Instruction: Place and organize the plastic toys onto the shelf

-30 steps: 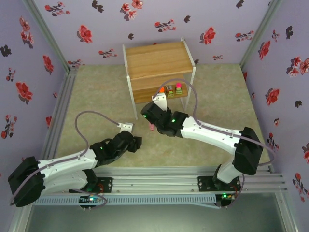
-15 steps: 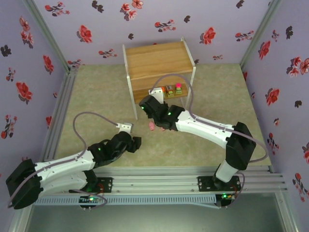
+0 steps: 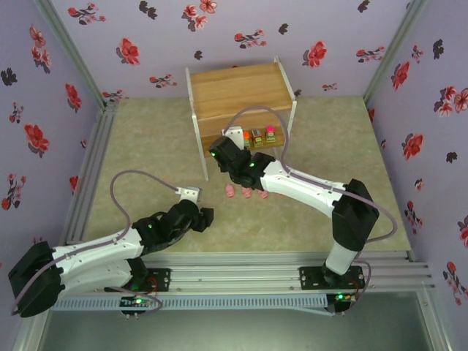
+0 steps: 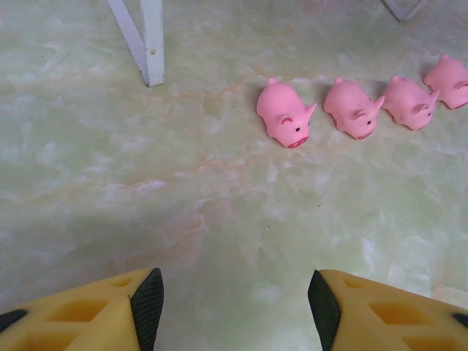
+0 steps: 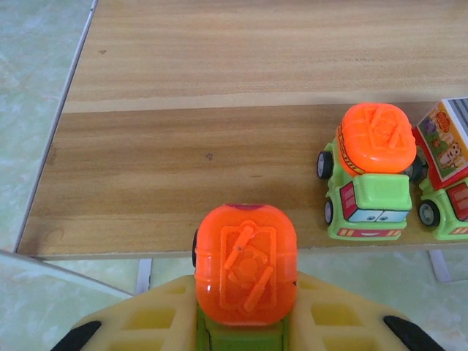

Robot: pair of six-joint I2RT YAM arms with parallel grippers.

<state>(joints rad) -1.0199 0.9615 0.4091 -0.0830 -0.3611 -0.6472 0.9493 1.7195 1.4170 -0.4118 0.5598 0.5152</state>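
"So, what has the right gripper [image 5: 245, 316] got?"

"A truck [image 5: 246, 274] with an orange top, pinched between its yellow fingers [image 5: 344, 318]. It is at the front edge of the lower board [image 5: 205, 146] of the shelf [image 3: 238, 99], toward the left end."

"Resting on the board?"

"I cannot tell, because its wheels are hidden."

"Is anything on the shelf?"

"Yes, on that same board, right of the held one. A second truck [image 5: 369, 172], also orange on top, stands upright with its nose toward the front edge. A third truck [image 5: 446, 172] is just beside it, cut off at the picture's side. From above, a magenta truck [image 3: 270, 134] ends the row on the right."

"And the left gripper [image 4: 235, 307]?"

"It hangs low over the floor [image 4: 219, 205] in front of the shelf. Its fingers are spread and nothing is between them."

"Where are the pigs?"

"There are four pigs [image 4: 287, 113] [image 4: 353, 108] [image 4: 409, 102] [image 4: 447, 72] on the floor just in front of the shelf. They lie in a line running right from near its front left leg [image 4: 150, 40], snouts toward the left gripper."
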